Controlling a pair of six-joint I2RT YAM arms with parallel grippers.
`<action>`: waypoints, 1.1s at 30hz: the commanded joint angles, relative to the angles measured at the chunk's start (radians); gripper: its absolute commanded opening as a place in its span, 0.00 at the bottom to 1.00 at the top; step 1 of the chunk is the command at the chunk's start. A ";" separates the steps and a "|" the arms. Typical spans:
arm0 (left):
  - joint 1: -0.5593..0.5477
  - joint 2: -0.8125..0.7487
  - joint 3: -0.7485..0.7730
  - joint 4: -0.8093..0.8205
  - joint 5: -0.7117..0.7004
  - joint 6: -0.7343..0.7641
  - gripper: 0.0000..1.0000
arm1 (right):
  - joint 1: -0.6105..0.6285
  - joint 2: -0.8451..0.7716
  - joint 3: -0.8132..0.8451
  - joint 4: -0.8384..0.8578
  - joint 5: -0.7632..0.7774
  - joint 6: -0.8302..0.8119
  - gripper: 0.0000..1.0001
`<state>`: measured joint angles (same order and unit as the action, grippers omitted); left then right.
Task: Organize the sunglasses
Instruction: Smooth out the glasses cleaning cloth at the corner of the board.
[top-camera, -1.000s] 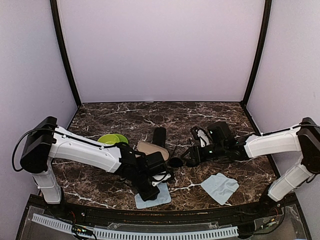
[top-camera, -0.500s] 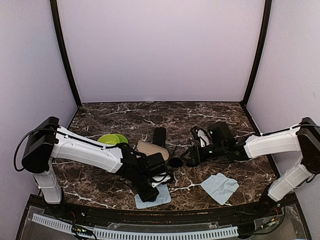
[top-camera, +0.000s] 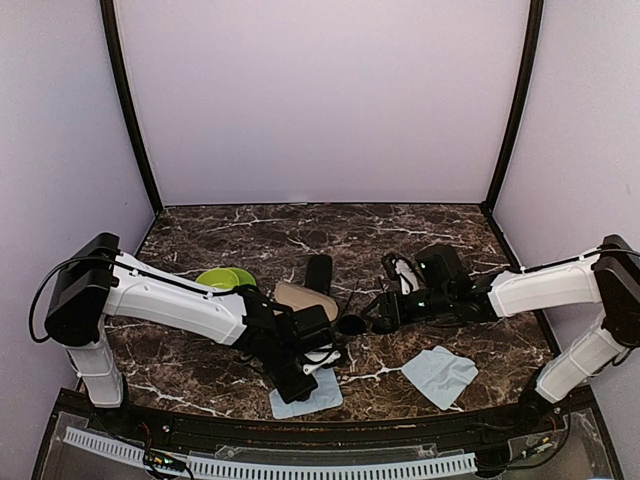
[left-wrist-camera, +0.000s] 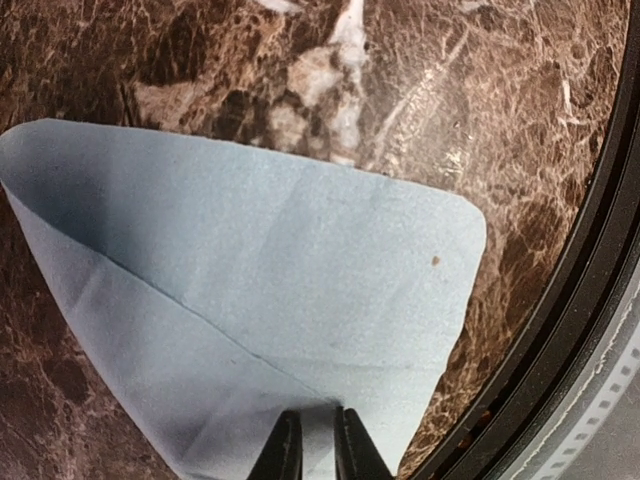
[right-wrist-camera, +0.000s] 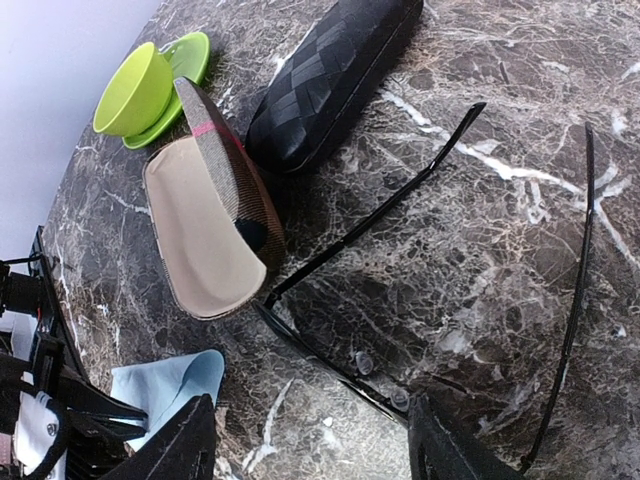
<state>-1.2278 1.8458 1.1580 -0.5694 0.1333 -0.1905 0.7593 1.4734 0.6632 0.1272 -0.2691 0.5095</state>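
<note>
Left tool (left-wrist-camera: 315, 445) narrowed just now, pinching the blue cloth (left-wrist-camera: 280, 280). Right tool (right-wrist-camera: 310, 445) stayed wide astride the unfolded sunglasses (right-wrist-camera: 358, 362), lying on the counter (right-wrist-camera: 480, 260) beside the open case (right-wrist-camera: 200, 240); stowing judged still pending.

The left gripper (left-wrist-camera: 317, 442) has drawn its jaws closer together within the last second. They now stand a narrow gap apart at the edge of the blue cloth (left-wrist-camera: 300, 270). Whether they pinch it cannot be told.
</note>
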 joint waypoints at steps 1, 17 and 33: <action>0.001 0.000 0.013 -0.037 -0.004 0.002 0.13 | 0.009 0.008 -0.017 0.026 -0.002 0.006 0.66; 0.001 -0.026 0.005 -0.012 -0.062 0.000 0.00 | 0.010 0.021 -0.019 0.036 -0.010 0.009 0.66; 0.002 -0.110 -0.026 0.032 -0.053 0.021 0.03 | 0.011 0.039 0.007 0.029 -0.017 0.002 0.66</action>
<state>-1.2266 1.7687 1.1561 -0.5503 0.0612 -0.1890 0.7635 1.4933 0.6598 0.1421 -0.2848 0.5102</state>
